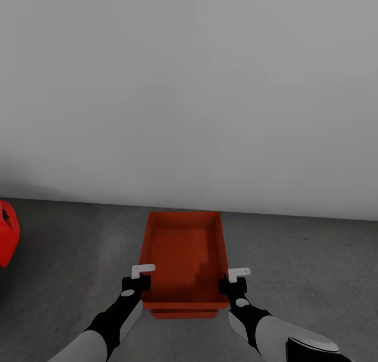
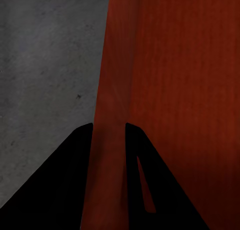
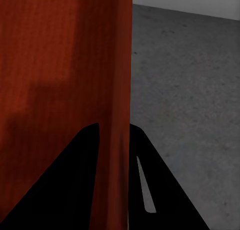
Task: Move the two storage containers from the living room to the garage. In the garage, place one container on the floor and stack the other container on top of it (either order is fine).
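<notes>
An orange-red storage container sits low over the grey concrete floor of the garage, close to the white wall. My left gripper is shut on its left wall, near the corner closest to me. On the opposite side my right gripper is shut on the right wall. In each wrist view the wall runs between two black fingers. Under the near end a strip of the second container shows. I cannot tell whether the top one rests on it.
A plain white-grey wall stands just beyond the containers. A bright red object sits at the left edge on the floor. Bare concrete stretches to both sides of the containers.
</notes>
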Robot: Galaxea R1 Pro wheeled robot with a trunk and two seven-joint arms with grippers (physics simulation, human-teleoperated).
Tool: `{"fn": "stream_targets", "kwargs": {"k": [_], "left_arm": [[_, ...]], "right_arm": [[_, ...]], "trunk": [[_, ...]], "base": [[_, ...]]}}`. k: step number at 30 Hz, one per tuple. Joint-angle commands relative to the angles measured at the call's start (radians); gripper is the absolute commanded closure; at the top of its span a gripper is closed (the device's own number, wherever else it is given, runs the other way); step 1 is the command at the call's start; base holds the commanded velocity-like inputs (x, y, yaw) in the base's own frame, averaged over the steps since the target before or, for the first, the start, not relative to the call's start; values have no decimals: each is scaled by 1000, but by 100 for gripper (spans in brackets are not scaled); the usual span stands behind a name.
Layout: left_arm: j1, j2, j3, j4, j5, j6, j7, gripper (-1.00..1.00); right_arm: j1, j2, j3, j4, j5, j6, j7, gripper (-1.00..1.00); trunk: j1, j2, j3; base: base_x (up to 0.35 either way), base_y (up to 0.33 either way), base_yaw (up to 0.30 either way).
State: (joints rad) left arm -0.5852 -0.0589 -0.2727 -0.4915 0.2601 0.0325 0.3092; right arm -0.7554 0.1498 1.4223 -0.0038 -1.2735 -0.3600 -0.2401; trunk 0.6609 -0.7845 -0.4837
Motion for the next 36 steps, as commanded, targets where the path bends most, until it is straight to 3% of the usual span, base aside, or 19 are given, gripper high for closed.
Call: {"fn": "stream_targets", "kwargs": {"k": [1,36], "left_arm": [[-1,2,54,-1,31,4,11,100],[-1,2,53,1,32,4,11,100]], "right_arm": [[-1,-1,-26,-2,9,-22,-4,100],[-1,-1,-26,-1,8,-22,-2,100]], "trunk": [[0,-1,-1],[0,-1,-5]], "base": [[0,30,0],[0,2,0]]}}
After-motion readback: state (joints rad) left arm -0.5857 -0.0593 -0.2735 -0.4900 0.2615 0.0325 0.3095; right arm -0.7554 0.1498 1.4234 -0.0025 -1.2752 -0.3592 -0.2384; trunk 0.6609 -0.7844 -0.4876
